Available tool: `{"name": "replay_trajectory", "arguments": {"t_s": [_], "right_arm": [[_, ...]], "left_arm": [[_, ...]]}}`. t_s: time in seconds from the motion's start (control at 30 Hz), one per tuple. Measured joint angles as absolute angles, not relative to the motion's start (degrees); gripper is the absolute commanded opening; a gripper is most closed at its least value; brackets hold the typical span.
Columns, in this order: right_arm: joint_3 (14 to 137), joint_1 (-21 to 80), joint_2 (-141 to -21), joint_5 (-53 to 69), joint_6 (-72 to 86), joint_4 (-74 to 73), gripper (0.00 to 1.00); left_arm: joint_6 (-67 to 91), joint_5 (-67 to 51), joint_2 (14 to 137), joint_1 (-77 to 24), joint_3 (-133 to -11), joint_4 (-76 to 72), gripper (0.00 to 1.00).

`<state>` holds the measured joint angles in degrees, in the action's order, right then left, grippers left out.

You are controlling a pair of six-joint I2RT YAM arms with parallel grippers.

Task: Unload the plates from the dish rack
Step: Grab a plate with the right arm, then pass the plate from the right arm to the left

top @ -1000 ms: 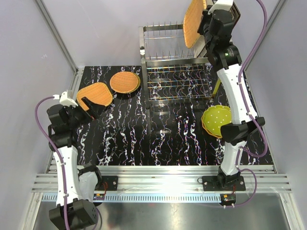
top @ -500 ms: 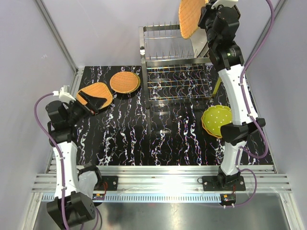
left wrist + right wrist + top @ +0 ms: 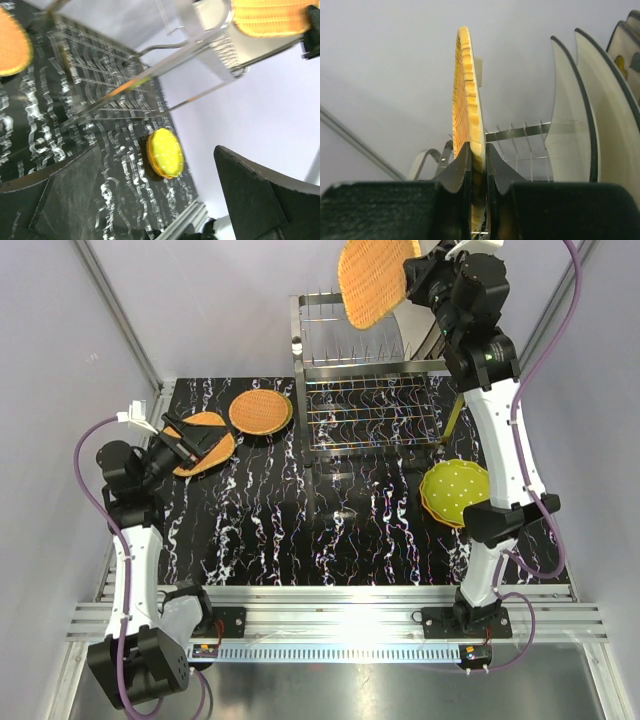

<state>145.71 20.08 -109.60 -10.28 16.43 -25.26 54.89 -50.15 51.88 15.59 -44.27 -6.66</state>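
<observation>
Clamped edge-on in the closed right gripper [image 3: 477, 165], high above the dish rack [image 3: 340, 352]: an orange woven plate [image 3: 368, 280]. Upright among its prongs: cream plates [image 3: 570, 125]. Spread wide, empty, over a squarish woven plate [image 3: 215, 432]: left gripper [image 3: 198, 444].

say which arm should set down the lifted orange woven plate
Right: the right gripper clamps the orange woven plate above the steel dish rack; the left gripper is open, far off.

Orange woven plates: three. The held plate [image 3: 372, 280] is above the far edge, the squarish plate [image 3: 222, 445] is near the left edge, and the round plate [image 3: 261, 411] is just beside it.
Lime-green dotted plate [image 3: 455, 490]: one, at the right edge.
Cream plates [image 3: 567, 125]: two clearly seen.
Dish rack [image 3: 360, 366]: one.
</observation>
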Motion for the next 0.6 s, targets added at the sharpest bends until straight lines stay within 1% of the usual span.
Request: {"name": "replay_trajectory", "arguments": {"t_s": [0.13, 0.37, 0.6], "right_arm": [[145.71, 20.08, -108.05, -7.03, 20.16, -26.81, 0.00], [144.68, 20.08, -104.49, 0.64, 27.24, -28.45, 0.00], [134.78, 20.08, -98.28, 11.92, 34.02, -26.61, 0.00]], "left_arm": [[58.85, -50.30, 53.04, 13.26, -44.86, -11.81, 0.99], [62.15, -47.90, 54.76, 7.40, -49.12, -16.25, 0.99], [65.08, -43.99, 54.94, 4.29, -49.71, -20.01, 0.99]]}}
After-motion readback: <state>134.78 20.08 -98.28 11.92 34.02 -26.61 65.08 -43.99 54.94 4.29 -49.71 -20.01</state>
